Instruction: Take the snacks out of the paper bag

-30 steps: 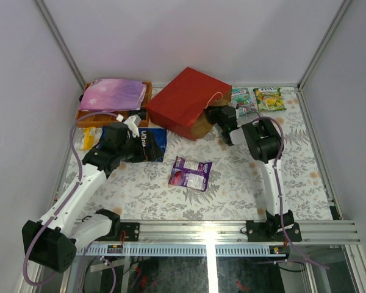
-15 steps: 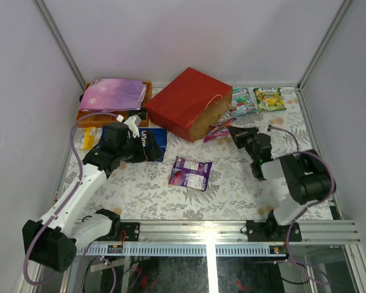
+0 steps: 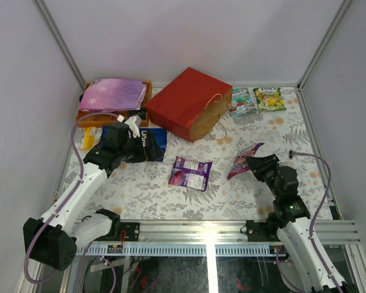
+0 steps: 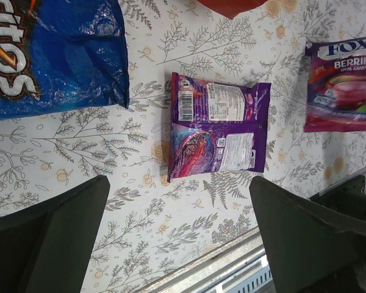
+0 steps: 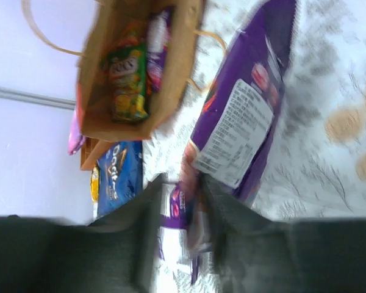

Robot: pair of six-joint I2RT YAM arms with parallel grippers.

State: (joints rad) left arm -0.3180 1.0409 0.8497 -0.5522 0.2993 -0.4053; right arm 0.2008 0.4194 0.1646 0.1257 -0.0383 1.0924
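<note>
Berries packet (image 3: 242, 161), purple-pink, being let go by opening right gripper (image 3: 252, 162), at 5 o'clock from paper bag (image 3: 186, 101), which lies sideways at 12 o'clock on table (image 3: 146, 189). Step judged: set-down. Release onto a bare patch, clear of purple packet (image 3: 191, 173) at 9. Green packet (image 5: 127, 79) lies inside bag. Left gripper (image 4: 178, 183): jaws wide, empty.

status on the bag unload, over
Left gripper open, empty. Right gripper opening to release berries packet, outside paper bag. Green packet inside bag. Nothing blocking.

even bright light; right-wrist view blurred
</note>
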